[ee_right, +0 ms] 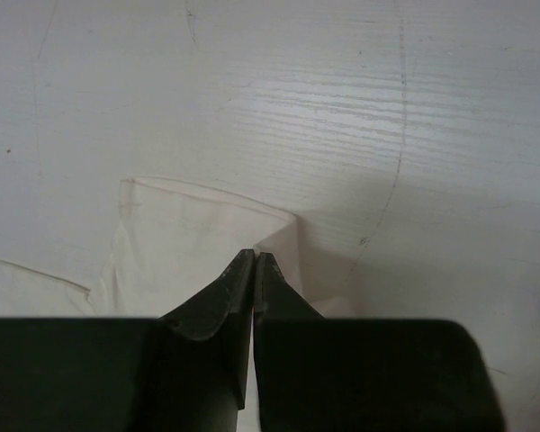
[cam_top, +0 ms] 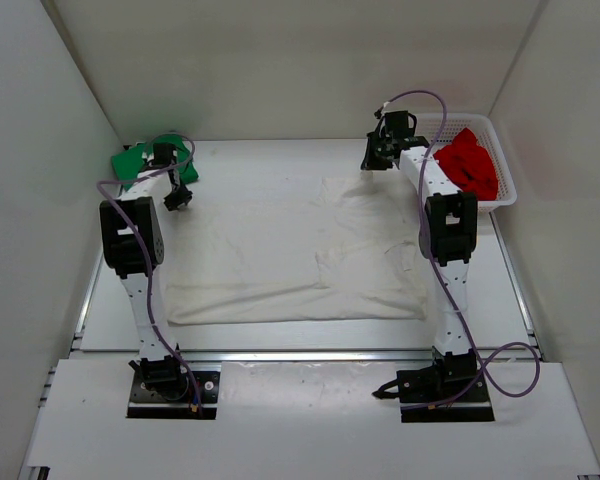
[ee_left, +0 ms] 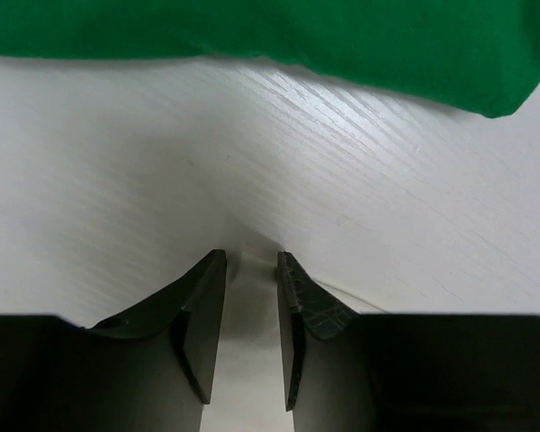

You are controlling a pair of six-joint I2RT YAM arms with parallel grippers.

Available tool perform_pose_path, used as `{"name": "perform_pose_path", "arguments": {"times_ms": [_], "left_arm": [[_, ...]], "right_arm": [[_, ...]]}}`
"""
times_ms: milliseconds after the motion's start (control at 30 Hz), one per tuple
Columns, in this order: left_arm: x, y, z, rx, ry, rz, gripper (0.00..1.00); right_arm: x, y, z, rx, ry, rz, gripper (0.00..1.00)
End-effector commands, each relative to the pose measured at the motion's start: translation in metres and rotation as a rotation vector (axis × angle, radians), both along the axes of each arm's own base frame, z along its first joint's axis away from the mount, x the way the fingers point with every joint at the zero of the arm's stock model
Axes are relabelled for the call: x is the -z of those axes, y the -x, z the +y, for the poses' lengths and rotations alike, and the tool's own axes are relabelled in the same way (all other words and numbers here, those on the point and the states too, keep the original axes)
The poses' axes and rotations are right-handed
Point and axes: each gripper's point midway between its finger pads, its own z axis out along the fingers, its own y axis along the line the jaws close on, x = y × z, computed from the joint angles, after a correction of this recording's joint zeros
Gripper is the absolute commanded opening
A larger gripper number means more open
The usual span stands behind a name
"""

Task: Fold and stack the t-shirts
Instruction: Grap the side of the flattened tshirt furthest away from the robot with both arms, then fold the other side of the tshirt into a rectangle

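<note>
Two far corners of the white shirt (cam_top: 290,250), spread on the desk (cam_top: 280,160), are being gripped: right fingers (cam_top: 372,160) clamped tight, left fingers (cam_top: 177,197) closing on a fold. The green shirt (cam_top: 140,160) lies far-left and the red shirt (cam_top: 470,165) is in the basket (cam_top: 505,190).

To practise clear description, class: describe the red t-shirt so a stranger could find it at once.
At the far right corner of the table sits a white mesh basket. The red t-shirt lies crumpled inside it. Unlike the white t-shirt spread mid-table and the green t-shirt far left, it alone is in a basket.
</note>
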Motion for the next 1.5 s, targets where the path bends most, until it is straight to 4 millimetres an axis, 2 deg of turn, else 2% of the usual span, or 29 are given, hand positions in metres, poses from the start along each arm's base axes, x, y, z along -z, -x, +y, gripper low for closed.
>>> {"name": "perform_pose_path", "arguments": {"times_ms": [0, 33, 200, 300, 333, 367, 433, 467, 500, 567, 600, 633, 667, 700, 733, 800, 833, 933, 967, 1067, 1100, 1133, 1167, 1200, 1267, 1333, 1433, 1467], "left_arm": [[-0.010, 0.002, -0.004, 0.008, -0.023, -0.001, 0.39], [-0.011, 0.000, -0.004, 0.012, -0.023, -0.005, 0.38], [-0.013, -0.006, -0.005, 0.008, -0.011, -0.020, 0.12], [-0.019, -0.008, -0.006, 0.006, -0.031, -0.034, 0.00], [-0.024, -0.009, -0.005, 0.000, -0.038, -0.045, 0.00], [-0.025, -0.009, -0.007, 0.005, -0.033, -0.047, 0.00], [-0.031, -0.008, -0.010, 0.012, -0.025, -0.064, 0.00], [-0.032, -0.005, -0.010, 0.003, -0.016, -0.073, 0.00], [-0.044, -0.009, -0.012, 0.012, -0.001, -0.111, 0.00], [-0.050, -0.004, -0.016, 0.018, 0.014, -0.125, 0.00], [-0.066, -0.007, -0.011, 0.011, 0.013, -0.168, 0.00], [-0.064, -0.005, -0.017, 0.026, 0.022, -0.167, 0.00], [-0.071, -0.002, -0.017, 0.026, 0.016, -0.179, 0.00], [-0.079, 0.000, -0.020, 0.028, 0.015, -0.196, 0.00], [-0.083, 0.000, -0.020, 0.037, 0.011, -0.205, 0.00], [-0.096, 0.004, -0.021, 0.034, 0.012, -0.229, 0.00], [-0.102, 0.006, -0.019, 0.034, 0.012, -0.236, 0.00], [-0.108, 0.014, -0.020, 0.033, 0.032, -0.252, 0.00], [-0.107, 0.017, -0.021, 0.036, 0.040, -0.251, 0.00], [-0.113, 0.037, -0.021, 0.024, 0.068, -0.268, 0.00], [-0.113, 0.040, -0.024, 0.031, 0.079, -0.274, 0.00], [-0.113, 0.049, -0.019, 0.020, 0.080, -0.278, 0.00], [-0.117, 0.055, -0.017, 0.011, 0.082, -0.290, 0.00], [-0.108, 0.065, -0.020, 0.017, 0.086, -0.270, 0.00], [-0.110, 0.077, -0.014, 0.004, 0.092, -0.285, 0.00], [-0.099, 0.093, -0.017, 0.012, 0.107, -0.257, 0.00], [-0.097, 0.105, -0.017, 0.011, 0.099, -0.243, 0.00], [-0.103, 0.107, -0.015, 0.007, 0.098, -0.258, 0.00]], "right_arm": [[-0.052, -0.002, 0.007, -0.018, -0.033, -0.101, 0.00], [-0.053, -0.001, 0.006, -0.015, -0.031, -0.097, 0.00], [-0.055, 0.000, 0.011, -0.036, -0.025, -0.107, 0.00], [-0.066, 0.003, 0.016, -0.046, -0.026, -0.118, 0.00], [-0.059, 0.007, 0.019, -0.056, -0.030, -0.096, 0.01], [-0.067, 0.009, 0.018, -0.061, -0.039, -0.100, 0.00], [-0.062, 0.018, 0.017, -0.060, -0.071, -0.049, 0.00], [-0.065, 0.026, 0.017, -0.067, -0.097, -0.031, 0.00], [-0.065, 0.029, 0.016, -0.069, -0.120, -0.020, 0.00], [-0.073, 0.049, 0.018, -0.075, -0.150, -0.014, 0.00], [-0.076, 0.052, 0.019, -0.067, -0.156, -0.030, 0.00], [-0.089, 0.059, 0.021, -0.079, -0.161, -0.077, 0.00], [-0.098, 0.072, 0.022, -0.078, -0.171, -0.088, 0.00], [-0.094, 0.079, 0.027, -0.081, -0.182, -0.088, 0.00], [-0.116, 0.085, 0.031, -0.080, -0.199, -0.131, 0.00], [-0.112, 0.104, 0.030, -0.078, -0.205, -0.119, 0.00], [-0.116, 0.105, 0.030, -0.069, -0.203, -0.136, 0.00], [-0.108, 0.130, 0.027, -0.049, -0.199, -0.118, 0.00], [-0.107, 0.132, 0.023, -0.038, -0.203, -0.119, 0.00], [-0.085, 0.159, 0.017, -0.018, -0.192, -0.073, 0.00], [-0.091, 0.167, 0.017, -0.022, -0.192, -0.087, 0.00], [-0.081, 0.176, 0.015, -0.014, -0.183, -0.064, 0.00], [-0.087, 0.182, 0.014, -0.013, -0.165, -0.087, 0.00], [-0.089, 0.194, 0.011, -0.009, -0.162, -0.093, 0.00], [-0.089, 0.210, 0.014, -0.006, -0.138, -0.116, 0.00], [-0.091, 0.228, 0.011, 0.014, -0.135, -0.125, 0.00], [-0.089, 0.255, 0.012, 0.009, -0.149, -0.118, 0.00], [-0.088, 0.259, 0.008, 0.022, -0.149, -0.120, 0.00]]}}
